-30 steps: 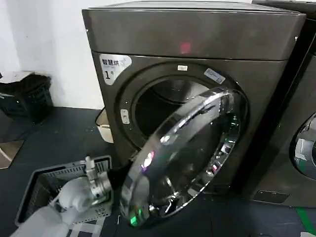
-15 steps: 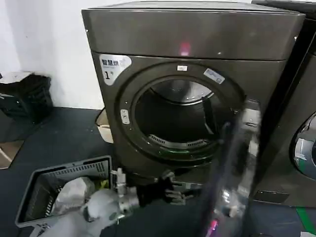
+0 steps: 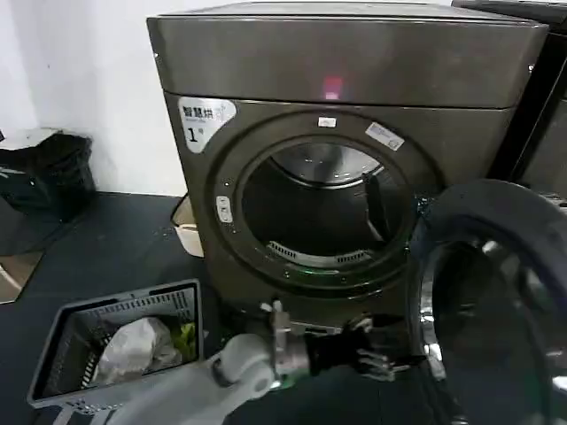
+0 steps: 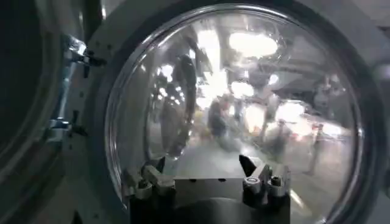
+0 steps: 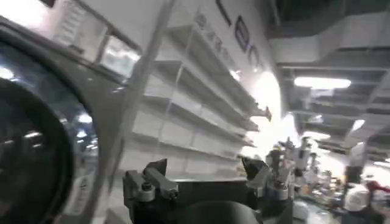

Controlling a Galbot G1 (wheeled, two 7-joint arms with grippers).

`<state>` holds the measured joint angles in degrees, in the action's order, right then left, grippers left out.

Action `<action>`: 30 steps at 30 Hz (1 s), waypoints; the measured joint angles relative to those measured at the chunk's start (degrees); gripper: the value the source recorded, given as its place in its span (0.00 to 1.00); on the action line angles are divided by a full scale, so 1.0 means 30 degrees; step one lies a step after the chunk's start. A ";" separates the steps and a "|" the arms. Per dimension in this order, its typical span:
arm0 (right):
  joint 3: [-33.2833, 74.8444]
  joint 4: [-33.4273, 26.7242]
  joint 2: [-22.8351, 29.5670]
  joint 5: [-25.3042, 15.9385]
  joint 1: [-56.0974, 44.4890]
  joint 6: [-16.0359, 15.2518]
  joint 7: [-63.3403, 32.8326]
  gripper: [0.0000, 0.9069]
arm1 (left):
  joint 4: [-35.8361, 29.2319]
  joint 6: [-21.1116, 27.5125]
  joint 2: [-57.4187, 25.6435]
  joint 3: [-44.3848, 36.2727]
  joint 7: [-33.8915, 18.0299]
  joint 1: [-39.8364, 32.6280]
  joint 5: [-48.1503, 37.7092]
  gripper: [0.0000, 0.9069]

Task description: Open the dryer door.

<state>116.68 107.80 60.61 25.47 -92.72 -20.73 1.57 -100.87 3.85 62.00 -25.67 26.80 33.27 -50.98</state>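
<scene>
Head view: dryer door [image 3: 496,301] swung wide at lower right; dryer [image 3: 345,62] drum exposed. Left gripper [image 3: 383,347], bottom centre, fingers spread, empty.
Left wrist view: chrome-rimmed dark glass faces camera.
Right wrist view: right gripper [image 5: 204,173] spread, empty.
Risk: door may rebound onto fingers.

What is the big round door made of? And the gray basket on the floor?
The dryer door looks like dark tinted glass inside a shiny metal-looking rim; in the left wrist view the glass mirrors the room lights. The rim could be chromed plastic. The basket looks like matte gray plastic, with slotted walls.
</scene>
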 joint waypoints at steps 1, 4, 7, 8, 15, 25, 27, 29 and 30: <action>0.0198 -0.0046 0.0018 0.0005 -0.0062 0.0135 -0.0006 1.00 | 0.0205 -0.0146 0.0209 -0.0260 -0.0099 -0.0283 0.0006 1.00; 0.0865 -0.0141 0.0071 -0.0001 -0.0244 0.0596 -0.0083 1.00 | 0.0910 -0.0352 0.0905 -0.0943 -0.0233 -0.1101 0.0152 1.00; 0.1331 -0.0193 0.0016 -0.0010 -0.0407 0.0888 -0.0184 1.00 | 0.1799 -0.0502 0.1801 -0.1351 -0.0661 -0.1837 0.0206 1.00; 0.1489 -0.0224 -0.0022 -0.0007 -0.0464 0.0990 -0.0205 1.00 | 0.2076 -0.0510 0.2101 -0.1454 -0.0840 -0.2048 0.0170 1.00; 0.2595 -0.1055 -0.0452 0.1037 -0.0654 0.2071 -0.0288 1.00 | 0.3863 -0.0688 0.4143 -0.1996 -0.1620 -0.3060 0.0409 1.00; 0.3166 -0.1862 -0.0503 0.1545 -0.0780 0.2994 0.0181 1.00 | 0.6084 -0.1149 0.6302 -0.2297 -0.1838 -0.4114 0.0390 1.00; 0.3159 -0.1913 -0.0475 0.1545 -0.0786 0.3091 0.0194 1.00 | 0.6243 -0.1198 0.6534 -0.2260 -0.1847 -0.4087 0.0374 1.00; 0.3145 -0.1946 -0.0482 0.1546 -0.0773 0.3116 0.0197 1.00 | 0.6320 -0.1327 0.6599 -0.2255 -0.1824 -0.4037 0.0396 1.00; 0.3124 -0.1946 -0.0494 0.1545 -0.0754 0.3116 0.0232 1.00 | 0.6320 -0.1369 0.6578 -0.2255 -0.1803 -0.4026 0.0413 1.00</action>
<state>126.05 101.96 59.13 30.11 -94.99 -11.39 2.26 -81.91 -0.26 81.74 -32.44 21.39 21.19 -49.74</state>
